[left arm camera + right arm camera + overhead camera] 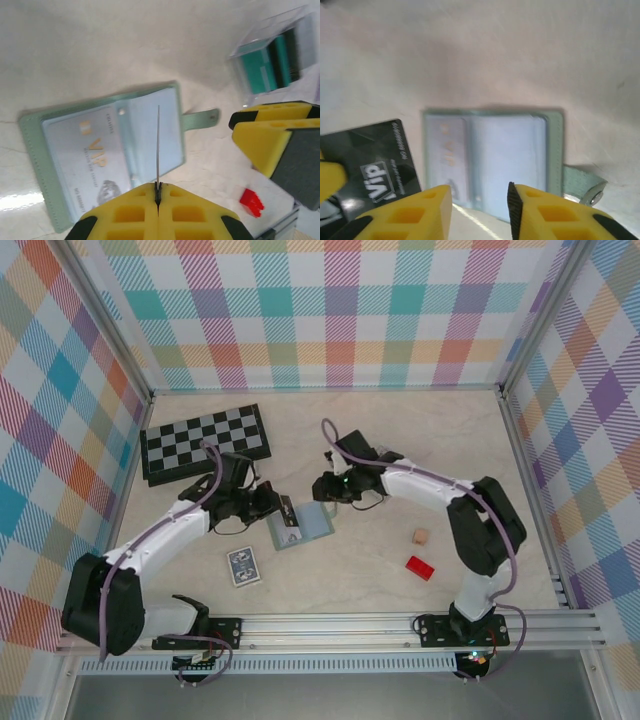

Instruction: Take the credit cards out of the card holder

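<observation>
The card holder (305,525) lies open and flat on the table (400,440) between the two arms, with a pale credit card (95,155) in an inner slot and its strap tab sticking out to one side; a dark credit card (370,165) is outside the slots, pinched by its edge in the tightly closed left gripper (158,192); the right gripper (480,200) hovers over the holder, jaws partly apart and gripping nothing; a playing-card pack (243,565) and a red block (420,567) lie nearer the arm bases.

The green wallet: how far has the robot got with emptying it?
Done: the soft grey-green wallet lies open. In hand: the left hand pinches a black plastic VIP card, clear of it. Left: a pale VIP card sits in its slot, near the open right hand.
</observation>
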{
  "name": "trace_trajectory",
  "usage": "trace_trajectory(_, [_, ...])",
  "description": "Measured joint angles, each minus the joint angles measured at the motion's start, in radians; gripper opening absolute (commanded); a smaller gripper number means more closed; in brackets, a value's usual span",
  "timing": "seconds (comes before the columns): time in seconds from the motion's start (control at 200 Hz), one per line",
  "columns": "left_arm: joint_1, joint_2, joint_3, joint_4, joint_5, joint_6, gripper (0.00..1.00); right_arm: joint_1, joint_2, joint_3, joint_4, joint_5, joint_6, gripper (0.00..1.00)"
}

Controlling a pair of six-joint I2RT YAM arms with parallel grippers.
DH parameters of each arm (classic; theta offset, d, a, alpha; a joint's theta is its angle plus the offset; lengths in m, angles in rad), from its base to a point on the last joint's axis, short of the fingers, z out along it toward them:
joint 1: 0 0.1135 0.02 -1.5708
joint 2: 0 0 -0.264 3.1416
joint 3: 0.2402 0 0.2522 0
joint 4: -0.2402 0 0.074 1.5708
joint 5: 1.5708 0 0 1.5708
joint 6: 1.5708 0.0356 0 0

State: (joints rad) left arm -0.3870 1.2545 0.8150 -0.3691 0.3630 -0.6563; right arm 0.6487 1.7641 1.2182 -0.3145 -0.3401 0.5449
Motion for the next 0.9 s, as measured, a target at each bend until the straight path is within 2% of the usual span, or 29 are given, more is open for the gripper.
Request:
trace_trajectory(0.165, [0.004,-0.079,0.012,0.031,0.021,-0.013,0.00,-0.078,-0.096,-0.089,0.147,-0.121,0.035,0.63])
trace_trajectory(0.35, [0.004,-0.089,0.011,0.158,0.102,-0.074,0.00,-0.127,-0.112,-0.145,0.269,-0.284,0.079,0.69])
trace_trajectory(0.48, [0.005,-0.089,0.010,0.242,0.155,-0.117,0.00,-0.130,-0.112,-0.149,0.338,-0.382,0.121,0.69])
trace_trajectory(0.605, [0.008,-0.087,0.005,0.309,0.193,-0.156,0.00,-0.130,-0.112,-0.149,0.405,-0.457,0.164,0.65])
trace_trajectory(0.9, [0.013,-0.081,-0.014,0.370,0.225,-0.197,0.00,-0.130,-0.108,-0.149,0.527,-0.566,0.263,0.48])
